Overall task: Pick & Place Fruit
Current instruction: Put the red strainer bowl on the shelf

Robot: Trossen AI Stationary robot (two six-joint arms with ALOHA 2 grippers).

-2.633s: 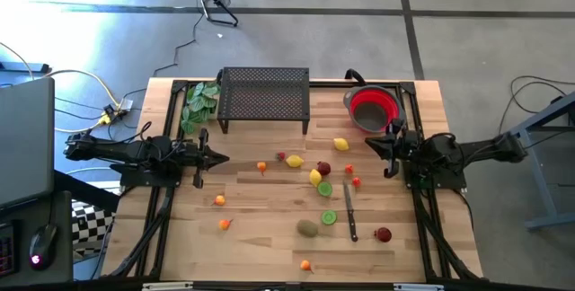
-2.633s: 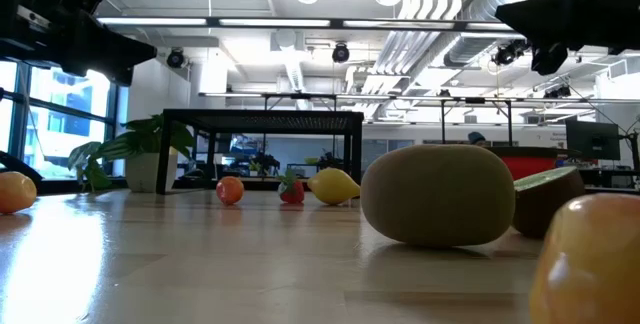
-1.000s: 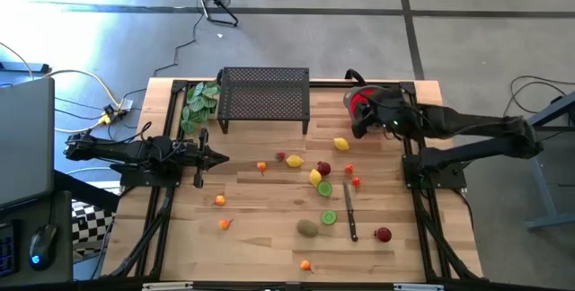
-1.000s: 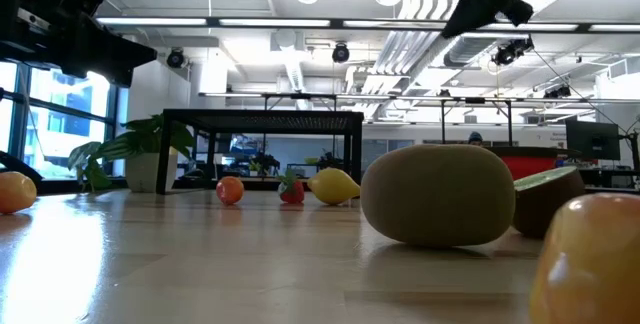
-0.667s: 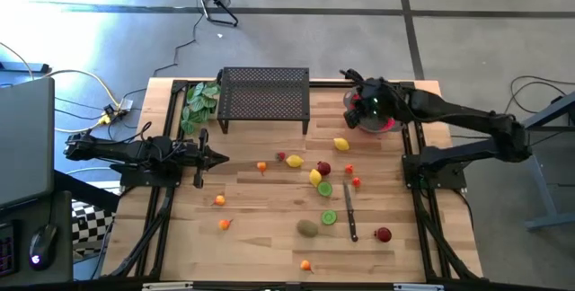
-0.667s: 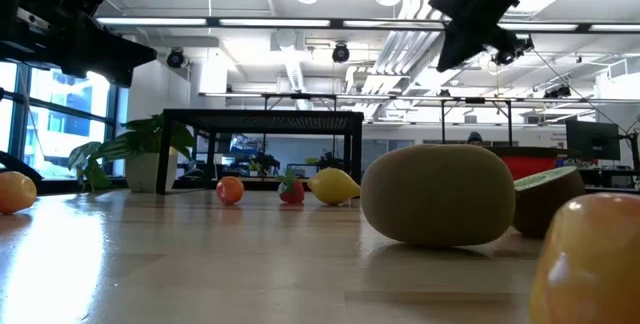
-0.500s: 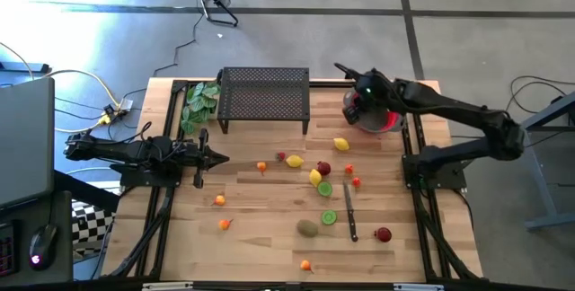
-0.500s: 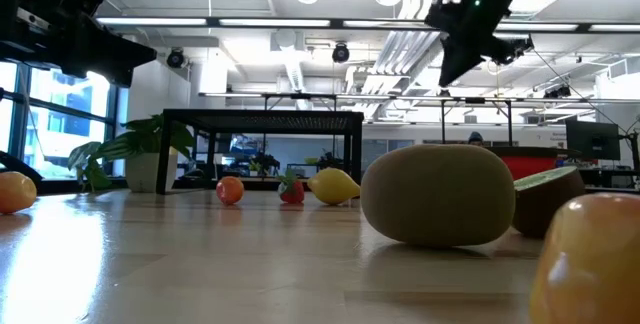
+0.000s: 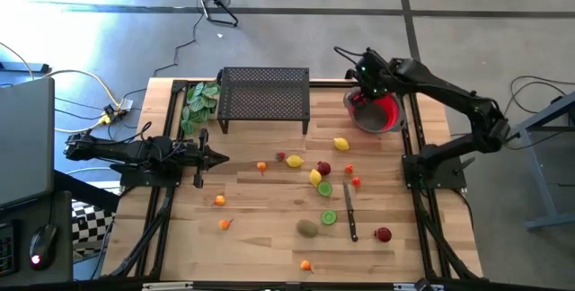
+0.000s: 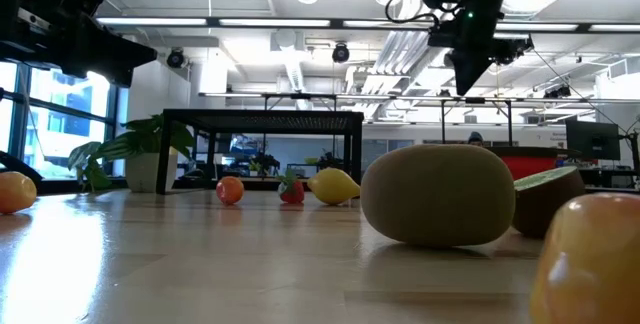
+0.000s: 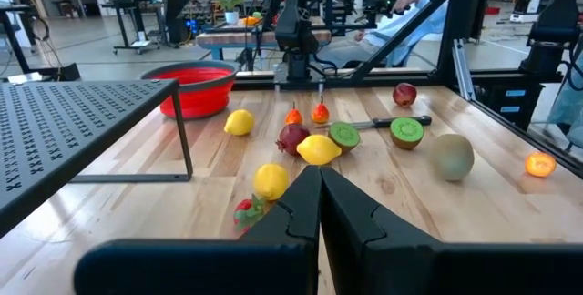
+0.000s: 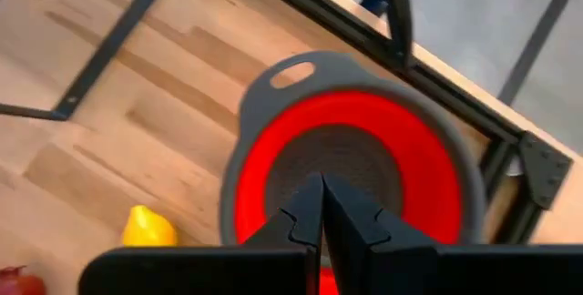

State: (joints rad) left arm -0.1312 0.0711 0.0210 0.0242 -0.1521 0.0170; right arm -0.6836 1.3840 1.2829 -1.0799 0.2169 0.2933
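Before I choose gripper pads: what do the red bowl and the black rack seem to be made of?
Red bowl: looks like soft matte silicone on a stiffer grey rim with a handle tab, going by its stepped rings; possibly collapsible. Black rack: apparently matte dark-coated metal, given its evenly perforated top and thin straight legs; rigid plastic can't be excluded.
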